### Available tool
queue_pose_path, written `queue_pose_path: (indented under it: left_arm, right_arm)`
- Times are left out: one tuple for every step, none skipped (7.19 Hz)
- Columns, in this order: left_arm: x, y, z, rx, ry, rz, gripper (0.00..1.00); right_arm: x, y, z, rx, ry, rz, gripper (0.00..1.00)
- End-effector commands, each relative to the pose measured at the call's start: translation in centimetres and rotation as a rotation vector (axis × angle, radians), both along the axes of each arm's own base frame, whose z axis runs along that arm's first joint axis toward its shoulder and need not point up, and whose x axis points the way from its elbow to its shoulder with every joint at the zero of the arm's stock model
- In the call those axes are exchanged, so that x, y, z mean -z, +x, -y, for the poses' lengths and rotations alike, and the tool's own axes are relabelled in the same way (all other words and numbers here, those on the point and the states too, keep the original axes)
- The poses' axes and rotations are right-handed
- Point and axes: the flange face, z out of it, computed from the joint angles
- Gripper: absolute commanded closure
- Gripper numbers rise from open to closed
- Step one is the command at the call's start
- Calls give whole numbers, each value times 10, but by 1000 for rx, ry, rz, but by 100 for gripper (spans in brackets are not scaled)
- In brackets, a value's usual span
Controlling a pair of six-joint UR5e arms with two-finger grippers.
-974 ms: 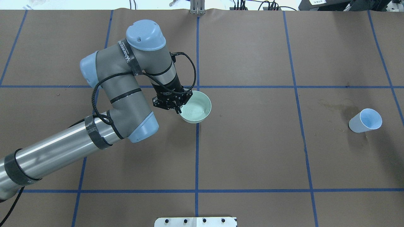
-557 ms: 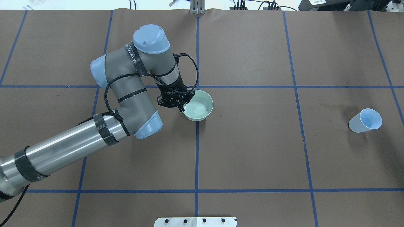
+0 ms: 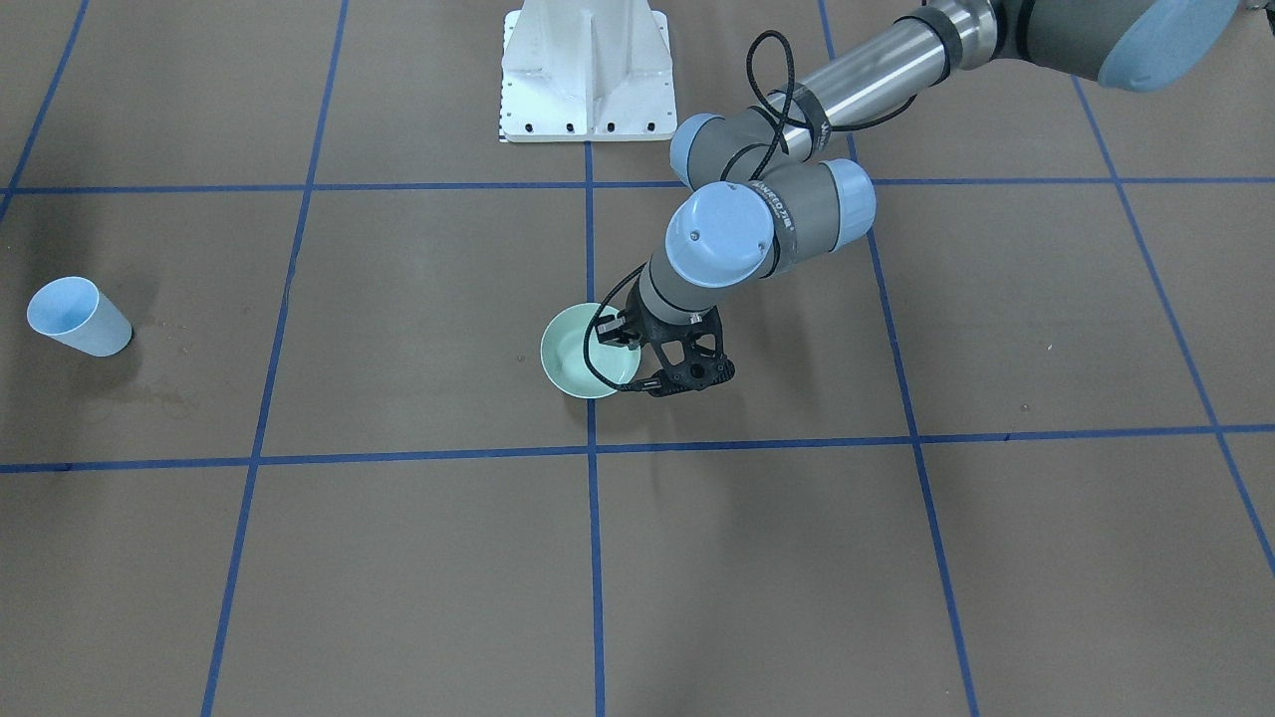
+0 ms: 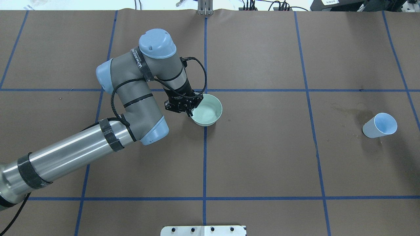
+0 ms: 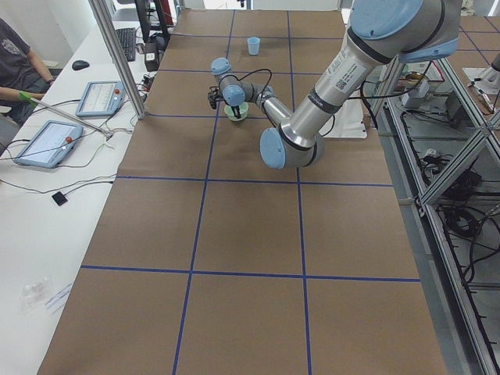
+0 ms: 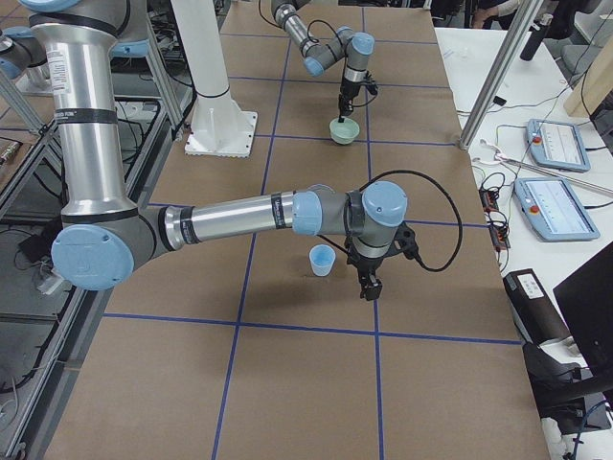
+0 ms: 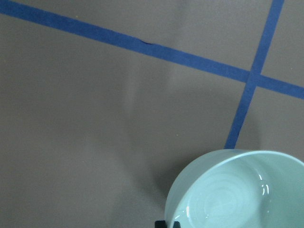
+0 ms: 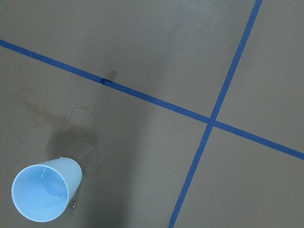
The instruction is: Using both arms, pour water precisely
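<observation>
- The left arm (image 4: 82, 150) is pictured stretched over the brown-papered bench (image 4: 262, 157). The left gripper (image 4: 190, 113) is set at the rim of a pale green bowl (image 4: 208, 111).
- Its jaws are seen pinching that rim on the side nearest the arm, with the bowl kept level and its mouth upward.
- The water (image 7: 263, 188) is found inside the bowl. What seems to be a thin layer is shown by the left wrist camera only as whitish glints and faint ripples.
- The bowl is placed over a blue tape line (image 4: 204, 157), just short of where two lines cross.
- A pale blue cup (image 4: 380, 125) is stood upright on the robot's right side of the bench, well apart from the bowl. Damp rings and stains (image 8: 78, 118) are marked on the paper beside it.
- The right arm (image 6: 239, 213) is caught only by the camera at the bench's right end. The right gripper (image 6: 369, 286) is pointed down just beside the cup and clear of it, and whether its jaws are spread or pressed together cannot be told.
- A white pedestal (image 3: 585, 70) is bolted at the robot's edge of the bench.
</observation>
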Motion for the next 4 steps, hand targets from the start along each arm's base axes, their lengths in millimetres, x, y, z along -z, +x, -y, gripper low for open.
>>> queue_pose_path:
  left_arm:
    - [-2,0,1,1,0,2,98]
    - [-1,1,0,10,11,7,79]
    - [-1,3,-2,8,19,2,64]
    - [0,3,-2,10,33,-14,56]
  right_arm:
    - [-1,0,0,-1,-3,-1,0]
    - [-2,0,0,-1,-6,1,0]
    - [-4,0,0,0,-9,2,0]
    - [-4,0,0,1,-9,5,0]
